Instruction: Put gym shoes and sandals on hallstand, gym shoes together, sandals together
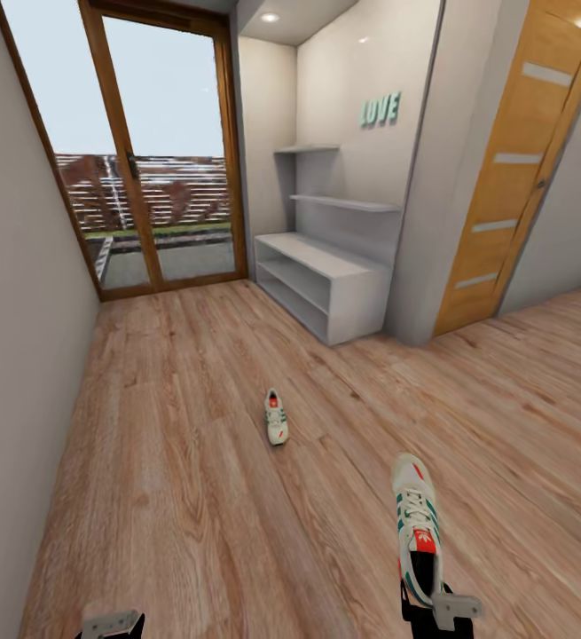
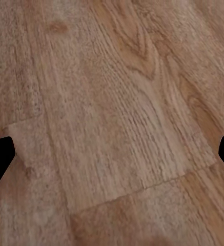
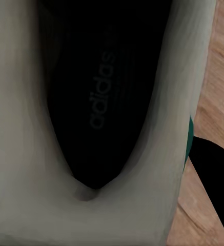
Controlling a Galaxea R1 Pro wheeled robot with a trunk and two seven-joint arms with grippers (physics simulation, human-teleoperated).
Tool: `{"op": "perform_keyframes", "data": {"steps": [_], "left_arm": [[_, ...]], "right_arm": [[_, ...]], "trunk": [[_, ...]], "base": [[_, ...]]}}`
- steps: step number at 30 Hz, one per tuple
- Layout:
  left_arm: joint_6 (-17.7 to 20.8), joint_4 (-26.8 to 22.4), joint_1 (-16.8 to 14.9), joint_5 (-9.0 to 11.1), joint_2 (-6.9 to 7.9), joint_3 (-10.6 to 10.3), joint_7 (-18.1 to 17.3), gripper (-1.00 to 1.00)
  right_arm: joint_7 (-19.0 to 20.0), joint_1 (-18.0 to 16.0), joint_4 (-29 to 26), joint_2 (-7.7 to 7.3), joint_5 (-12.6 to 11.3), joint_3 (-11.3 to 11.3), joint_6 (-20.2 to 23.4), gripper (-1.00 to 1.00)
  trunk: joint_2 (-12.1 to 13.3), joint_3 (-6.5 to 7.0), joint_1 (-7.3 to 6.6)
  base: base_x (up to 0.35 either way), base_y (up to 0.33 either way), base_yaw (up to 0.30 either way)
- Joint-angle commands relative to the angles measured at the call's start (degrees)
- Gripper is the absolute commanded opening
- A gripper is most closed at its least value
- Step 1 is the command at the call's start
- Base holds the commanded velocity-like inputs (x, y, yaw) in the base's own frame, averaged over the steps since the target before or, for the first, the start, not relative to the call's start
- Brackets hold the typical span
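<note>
My right gripper (image 1: 425, 593) clamps the heel of one gym shoe (image 1: 416, 524), toe pointing ahead; I judge I should carry it level toward the hallstand (image 1: 325, 284) across the corridor floor (image 1: 175, 461); my left gripper (image 1: 111, 626) hangs spread and empty; the other gym shoe (image 1: 276, 416) lies between, easily skirted.

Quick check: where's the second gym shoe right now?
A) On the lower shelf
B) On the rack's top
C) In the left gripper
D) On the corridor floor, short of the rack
D: the second gym shoe lies on the corridor floor, well short of the hallstand; the other gym shoe is at the right gripper.
</note>
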Motion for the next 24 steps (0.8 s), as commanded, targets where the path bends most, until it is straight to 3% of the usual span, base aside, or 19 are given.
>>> {"op": "perform_keyframes", "data": {"steps": [1,24], "left_arm": [[-0.10,0.08,-0.05,0.36,-0.02,0.31,-0.59,1.00],[-0.10,0.08,-0.05,0.37,-0.02,0.31,-0.59,1.00]], "right_arm": [[-0.51,-0.02,0.00,-0.01,0.52,0.05,-0.06,-1.00],[-0.51,-0.04,0.01,-0.01,0.52,0.07,-0.06,-1.00]], "trunk": [[-0.02,-0.08,0.02],[-0.02,-0.85,0.02]], "base": [[0.340,0.000,0.252],[0.340,0.003,0.257]]}}
